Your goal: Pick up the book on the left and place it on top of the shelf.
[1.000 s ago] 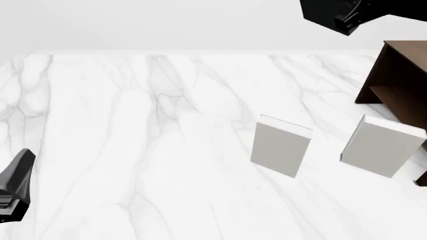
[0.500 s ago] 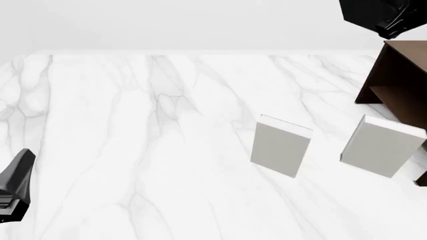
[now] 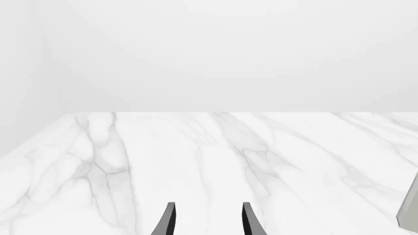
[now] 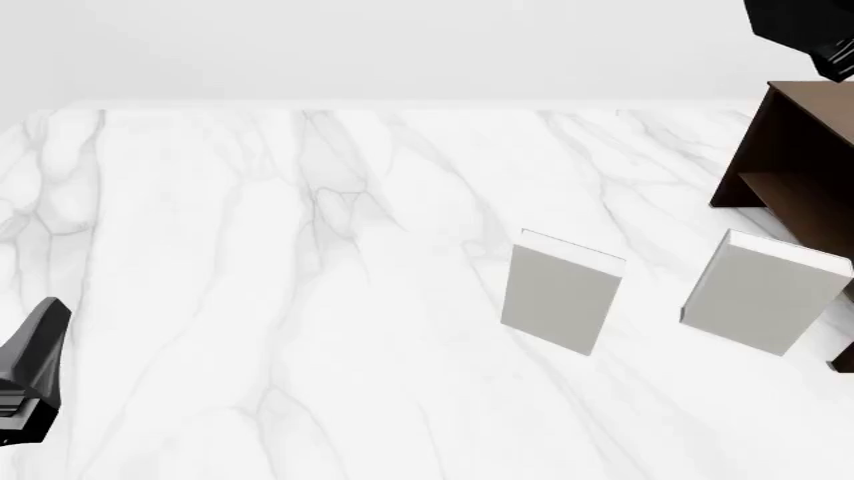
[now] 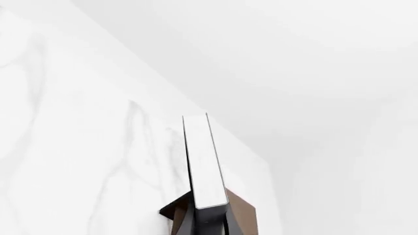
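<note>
The book shows edge-on in the right wrist view, its white page edges facing the camera. My right gripper is shut on its near end. In the front view the dark book and gripper show as one black mass at the top right corner, held in the air just above the dark brown shelf. The shelf's brown top lies right below the book in the right wrist view. My left gripper is open and empty, low over the table; the left arm is at the front left.
Two light grey-white books stand on the marble table: one in the middle right, one just in front of the shelf. The edge of a grey book shows in the left wrist view.
The black mass of book and right gripper has moved to the right along the top of the front view, to above the shelf. The left arm has not moved.
</note>
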